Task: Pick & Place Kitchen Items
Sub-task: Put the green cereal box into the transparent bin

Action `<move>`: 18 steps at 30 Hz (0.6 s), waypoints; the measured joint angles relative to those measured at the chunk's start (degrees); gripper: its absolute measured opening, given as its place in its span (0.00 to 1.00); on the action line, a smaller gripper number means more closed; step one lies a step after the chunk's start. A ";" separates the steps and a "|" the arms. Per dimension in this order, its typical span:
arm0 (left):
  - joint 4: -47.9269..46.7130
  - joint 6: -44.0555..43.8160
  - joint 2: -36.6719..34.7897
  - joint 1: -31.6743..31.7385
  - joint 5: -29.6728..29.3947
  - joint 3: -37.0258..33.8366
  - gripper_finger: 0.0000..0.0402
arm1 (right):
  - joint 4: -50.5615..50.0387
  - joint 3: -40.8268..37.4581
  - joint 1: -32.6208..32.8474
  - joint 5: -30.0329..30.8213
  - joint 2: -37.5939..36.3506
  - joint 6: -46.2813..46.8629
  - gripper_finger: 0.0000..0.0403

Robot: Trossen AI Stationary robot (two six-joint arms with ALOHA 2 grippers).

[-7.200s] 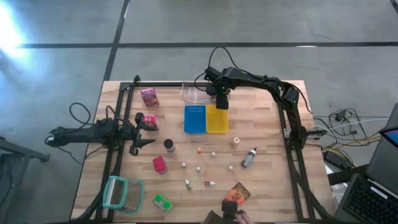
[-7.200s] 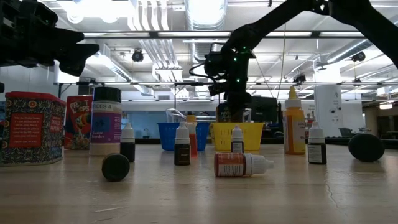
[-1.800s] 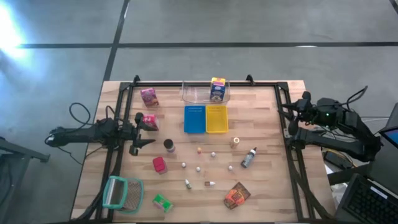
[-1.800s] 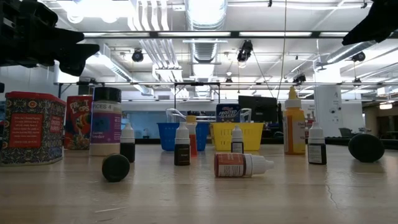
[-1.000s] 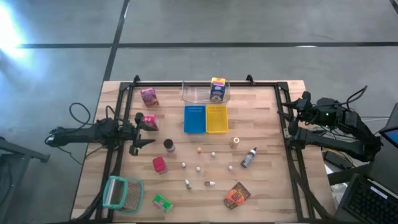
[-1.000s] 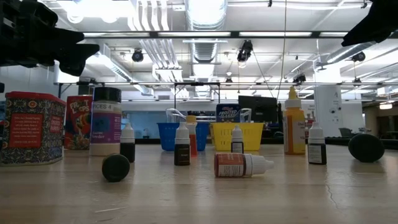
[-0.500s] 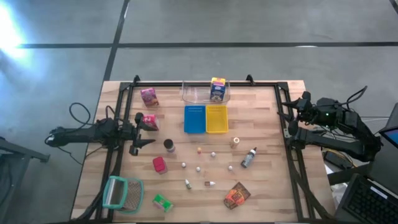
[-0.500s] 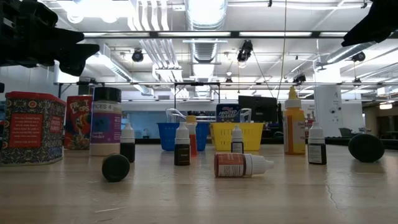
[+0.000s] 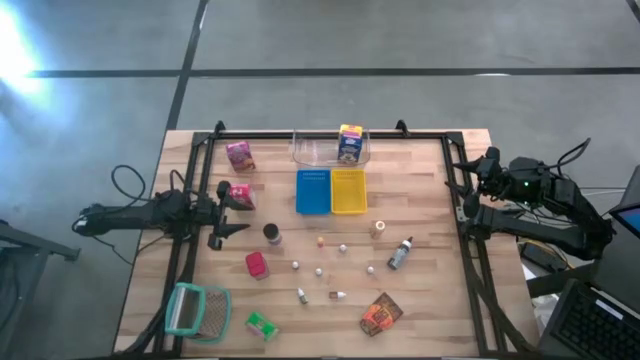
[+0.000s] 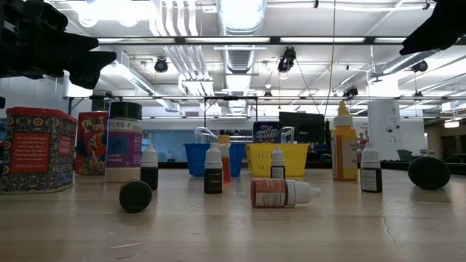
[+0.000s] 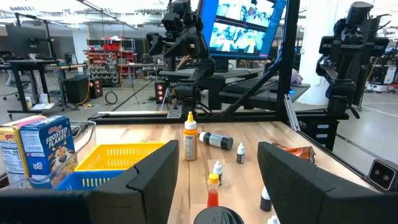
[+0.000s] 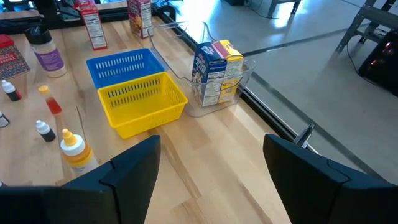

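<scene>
Left gripper: the left gripper (image 9: 222, 218) hangs at the table's left edge, fingers (image 11: 152, 177) spread with nothing between them.
Right gripper: the right gripper (image 9: 476, 176) is parked at the table's right edge, fingers (image 12: 134, 171) spread wide and empty, well apart from all the goods.
Cereal box: a blue and yellow cereal box (image 12: 217, 73) stands upright inside the clear tub (image 9: 318, 150), well ahead of the right fingers.
Trays: the blue tray (image 9: 313, 191) and yellow tray (image 9: 348, 190) sit side by side, touching, between the two grippers; the yellow one is nearer the right fingers.
Pink packets: one pink packet (image 9: 240, 194) stands just beside the left fingers; a second pink packet (image 9: 239, 155) stands near the table's far left corner.
Pale jar: a pale jar (image 9: 271, 233) with a dark lid stands near the left fingertips.
Red can: a red can (image 9: 257, 264) stands near the jar.
Grey bottle: a small grey bottle (image 9: 401, 252) lies on its side, dark cap on one end, well apart from either gripper.
Small pieces: tiny pale dropper bottles (image 9: 320, 271) are scattered over the table's middle.
Orange packet: an orange packet (image 9: 380, 314) lies flat near the table's front edge.
Green packet: a green packet (image 9: 262, 324) lies beside the mesh basket (image 9: 198, 309).
</scene>
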 joint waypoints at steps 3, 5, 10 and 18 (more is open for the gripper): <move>-0.01 0.00 0.00 -0.01 -0.01 0.00 0.56 | -0.01 0.00 0.00 0.00 0.00 0.00 0.73; 0.01 -0.01 0.01 -0.01 0.00 0.00 0.56 | 0.00 0.00 0.00 0.00 0.00 0.00 0.74; 0.00 0.00 0.00 0.01 0.00 0.00 0.56 | 0.00 0.00 0.00 0.00 0.00 0.02 0.79; 0.01 0.00 0.01 0.01 -0.01 0.00 0.56 | 0.01 0.00 0.00 0.00 0.00 0.00 0.86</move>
